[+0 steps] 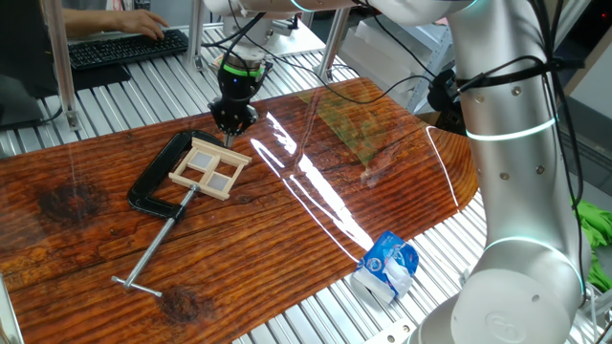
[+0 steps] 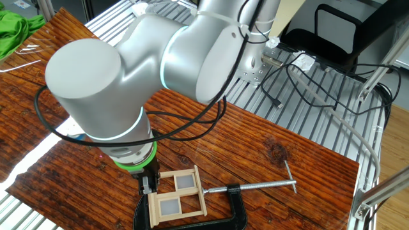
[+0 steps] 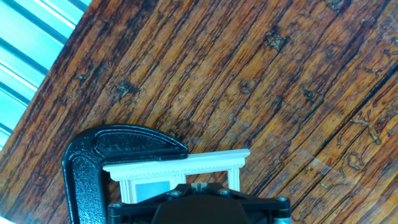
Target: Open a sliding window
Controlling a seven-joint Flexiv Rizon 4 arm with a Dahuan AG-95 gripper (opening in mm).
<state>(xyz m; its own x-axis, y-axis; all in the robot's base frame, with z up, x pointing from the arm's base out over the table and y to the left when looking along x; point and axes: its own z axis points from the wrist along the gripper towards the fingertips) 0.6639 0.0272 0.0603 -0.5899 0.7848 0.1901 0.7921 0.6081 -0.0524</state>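
The sliding window (image 1: pixel 210 169) is a small pale wooden frame with two frosted panes. It lies flat on the wooden board and is held by a black C-clamp (image 1: pixel 158 182). My gripper (image 1: pixel 232 122) points down at the window's far right corner, fingertips together, just at the frame's edge. In the other fixed view the gripper (image 2: pixel 148 184) stands at the left side of the window (image 2: pixel 179 195), touching or nearly touching it. In the hand view the window's rail (image 3: pixel 177 165) lies just ahead of the closed gripper (image 3: pixel 198 185), with the clamp (image 3: pixel 93 155) to the left.
The clamp's long screw and T-handle (image 1: pixel 143 272) stretch toward the board's front edge. A crumpled blue and white packet (image 1: pixel 387 266) lies off the board at the right. A keyboard (image 1: pixel 120 48) and a person's hand are at the back. Cables (image 2: pixel 307 76) lie on the slatted table.
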